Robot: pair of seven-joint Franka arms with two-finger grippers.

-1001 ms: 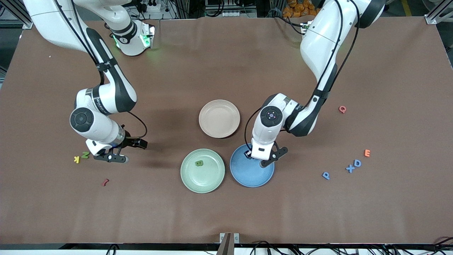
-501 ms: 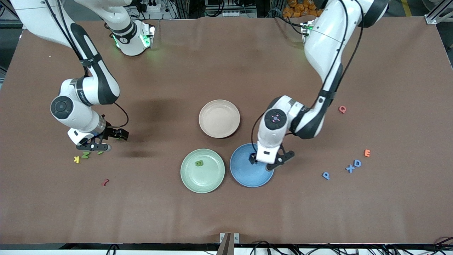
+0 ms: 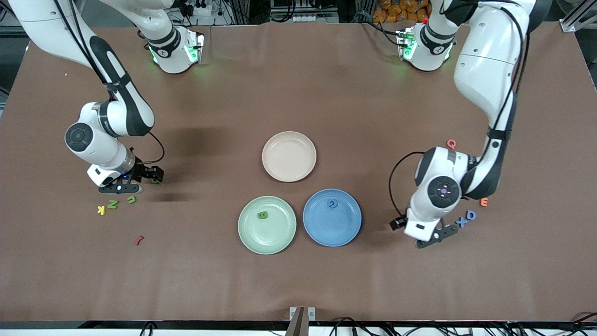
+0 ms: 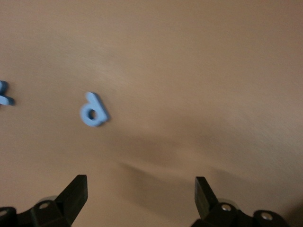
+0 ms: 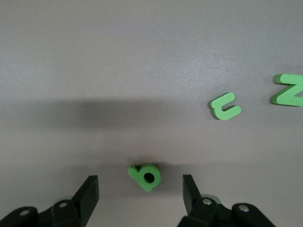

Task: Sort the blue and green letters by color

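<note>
The green plate (image 3: 247,233) holds a green B (image 3: 262,215). The blue plate (image 3: 326,231) holds a blue G (image 3: 332,204). My right gripper (image 3: 120,188) is open, low over the table near the right arm's end. In its wrist view (image 5: 140,184) a green P (image 5: 146,176) lies between the fingertips. A green U (image 3: 132,199) and N (image 3: 112,204) lie close by. My left gripper (image 3: 433,236) is open and empty (image 4: 139,184). A blue P (image 4: 93,110) lies just ahead of it, hidden in the front view. A blue X (image 3: 461,222) and D (image 3: 471,214) lie beside it.
A cream plate (image 3: 289,156) stands farther from the front camera than the two colored plates. A yellow K (image 3: 101,210) lies beside the N, with a dark red squiggle (image 3: 138,240) nearer the camera. An orange E (image 3: 484,202) and a pink Q (image 3: 451,143) lie near the left arm.
My left gripper left the blue plate, where the blue G now lies, and moved toward the left arm's end to the blue P. My right gripper moved down over the green P.
</note>
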